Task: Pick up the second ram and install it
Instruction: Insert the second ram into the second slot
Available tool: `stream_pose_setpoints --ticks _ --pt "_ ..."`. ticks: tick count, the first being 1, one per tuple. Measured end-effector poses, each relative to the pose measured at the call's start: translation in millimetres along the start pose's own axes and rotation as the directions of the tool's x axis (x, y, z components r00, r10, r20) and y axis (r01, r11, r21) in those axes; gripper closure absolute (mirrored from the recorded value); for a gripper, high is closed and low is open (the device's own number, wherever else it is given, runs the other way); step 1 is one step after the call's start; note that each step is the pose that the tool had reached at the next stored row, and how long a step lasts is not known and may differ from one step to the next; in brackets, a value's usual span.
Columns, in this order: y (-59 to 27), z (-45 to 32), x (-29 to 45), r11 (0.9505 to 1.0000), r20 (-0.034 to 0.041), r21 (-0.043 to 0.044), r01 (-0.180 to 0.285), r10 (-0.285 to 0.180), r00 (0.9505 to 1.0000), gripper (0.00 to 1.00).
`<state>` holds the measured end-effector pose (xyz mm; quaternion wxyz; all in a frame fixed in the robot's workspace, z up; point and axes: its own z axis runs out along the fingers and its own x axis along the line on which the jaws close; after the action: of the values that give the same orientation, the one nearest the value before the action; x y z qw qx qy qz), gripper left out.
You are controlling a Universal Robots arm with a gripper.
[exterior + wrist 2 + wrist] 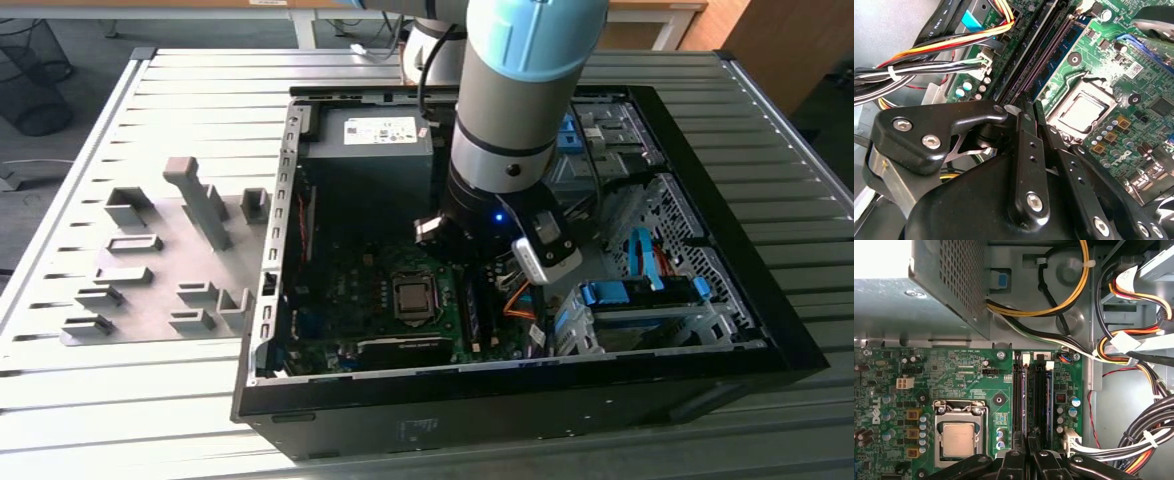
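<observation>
**A:** status on the second ram (pixel 1025 395)?

**B:** From my end it's in the mobo slot second from the CPU socket (pixel 959 435), standing on edge. Long axis runs along the slot bank, parallel to the socket's side. One end is under the gripper (pixel 1029 437), the other at the white latches (pixel 1026 358) by the PSU (pixel 949 280). In the second wrist view the blue board and its chips face the socket.

**A:** tool?

**B:** Fingers (pixel 1026 130) drawn together, barely a slit between them. Tips sit right over the near end of the stick. Can't tell if they touch it.

**A:** anything in the way?

**B:** Another stick (pixel 1049 395) sits in a slot further from the socket, parallel to it. There's a white connector (pixel 1070 437) just beside the bank. The cable bundle (pixel 1124 347) (yel/org/blk) is on the far side from the CPU, near the slots but not across them. In the exterior view the arm (pixel 514 120) reaches straight down into the open PC case (pixel 287 200). Grey fixture blocks (pixel 147 270) are on the table (pixel 134 400), well apart, at the exterior view's left.
</observation>
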<state>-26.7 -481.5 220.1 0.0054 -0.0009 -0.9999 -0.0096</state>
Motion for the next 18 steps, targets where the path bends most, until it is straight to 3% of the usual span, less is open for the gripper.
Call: stream_pose_setpoints --ticks 18 --pt "-0.1 2.4 -1.7 0.9999 -0.0002 -0.0005 -0.010 0.010 0.9999 0.86"
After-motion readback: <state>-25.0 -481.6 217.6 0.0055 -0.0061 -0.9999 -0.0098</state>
